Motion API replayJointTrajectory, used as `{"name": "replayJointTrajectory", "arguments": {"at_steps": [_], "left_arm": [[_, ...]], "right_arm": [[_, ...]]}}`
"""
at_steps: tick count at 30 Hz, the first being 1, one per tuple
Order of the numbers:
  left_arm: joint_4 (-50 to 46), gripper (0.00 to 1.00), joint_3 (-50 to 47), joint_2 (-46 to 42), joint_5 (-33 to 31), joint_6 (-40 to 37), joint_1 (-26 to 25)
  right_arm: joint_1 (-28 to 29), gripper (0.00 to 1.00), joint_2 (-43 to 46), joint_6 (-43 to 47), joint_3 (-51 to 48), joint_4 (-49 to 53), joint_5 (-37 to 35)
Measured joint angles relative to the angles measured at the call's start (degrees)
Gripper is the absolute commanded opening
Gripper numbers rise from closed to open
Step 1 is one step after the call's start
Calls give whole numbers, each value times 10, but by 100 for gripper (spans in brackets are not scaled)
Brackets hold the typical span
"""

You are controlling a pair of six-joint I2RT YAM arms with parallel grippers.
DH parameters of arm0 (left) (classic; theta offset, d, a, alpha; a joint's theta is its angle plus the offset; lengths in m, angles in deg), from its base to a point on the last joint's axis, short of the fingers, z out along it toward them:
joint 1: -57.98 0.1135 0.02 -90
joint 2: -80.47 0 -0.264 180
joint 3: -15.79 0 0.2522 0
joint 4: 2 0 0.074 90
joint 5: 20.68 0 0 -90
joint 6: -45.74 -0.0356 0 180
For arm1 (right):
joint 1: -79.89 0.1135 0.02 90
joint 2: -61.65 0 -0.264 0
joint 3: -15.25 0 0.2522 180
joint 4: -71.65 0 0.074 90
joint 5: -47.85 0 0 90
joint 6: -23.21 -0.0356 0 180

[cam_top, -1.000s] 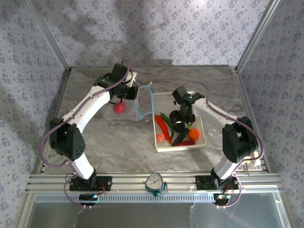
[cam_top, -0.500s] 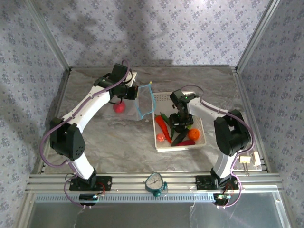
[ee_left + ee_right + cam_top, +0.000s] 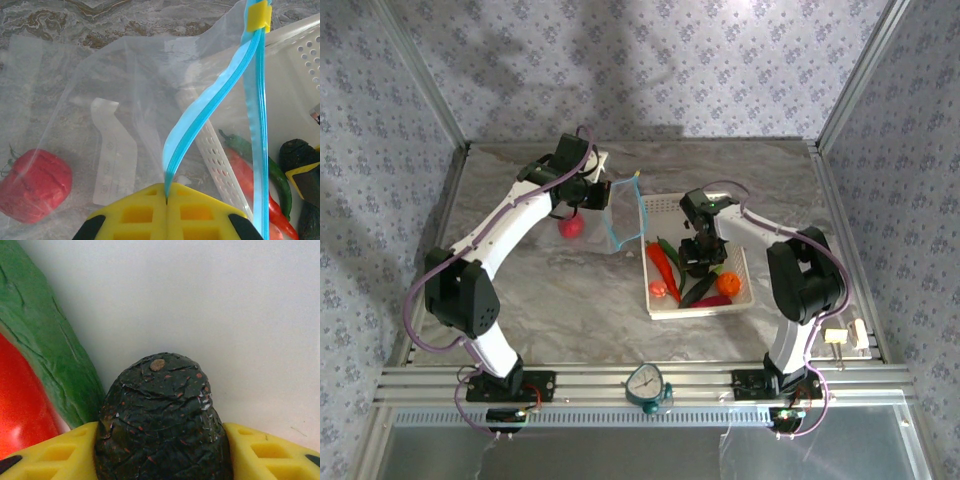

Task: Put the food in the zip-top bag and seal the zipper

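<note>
Noted left gripper (image 3: 166, 200) pinched shut on the zipper (image 3: 257, 125), with the zip-top bag (image 3: 620, 225) hanging just left of the white basket (image 3: 665, 207). Logged 1 red tomato (image 3: 32, 185) seen through the bag's plastic; cannot tell if inside. Found right gripper (image 3: 698, 262) down in the basket, yellow pads (image 3: 55, 455) pressed against both sides of a dark avocado (image 3: 160, 410). Recorded green pepper (image 3: 40, 340) and red pepper (image 3: 662, 265) beside it, orange fruit (image 3: 728, 282) nearer the right wall.

L arm (image 3: 505, 225) stretched out to left of basket (image 3: 665, 207), left gripper (image 3: 166, 192) clamped on zipper (image 3: 190, 125) | R arm (image 3: 755, 232) folded over basket, right gripper (image 3: 162, 440) down inside, both pads against dark avocado (image 3: 162, 405)
</note>
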State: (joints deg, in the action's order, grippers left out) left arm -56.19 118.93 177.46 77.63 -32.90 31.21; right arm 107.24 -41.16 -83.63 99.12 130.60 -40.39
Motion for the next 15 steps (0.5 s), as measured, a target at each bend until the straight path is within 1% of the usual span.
{"name": "replayJointTrajectory", "arguments": {"at_steps": [5,9,12,15], "left_arm": [[0,0,0,0,0,0,0],[0,0,0,0,0,0,0],[0,0,0,0,0,0,0],[0,0,0,0,3,1,0]], "right_arm": [[-1,39,45,-1,9,0,-23],[2,39,115,-3,31,-12,-31],[17,39,158,-3,48,-40,-26],[50,40,177,-4,67,-78,-13]]}}
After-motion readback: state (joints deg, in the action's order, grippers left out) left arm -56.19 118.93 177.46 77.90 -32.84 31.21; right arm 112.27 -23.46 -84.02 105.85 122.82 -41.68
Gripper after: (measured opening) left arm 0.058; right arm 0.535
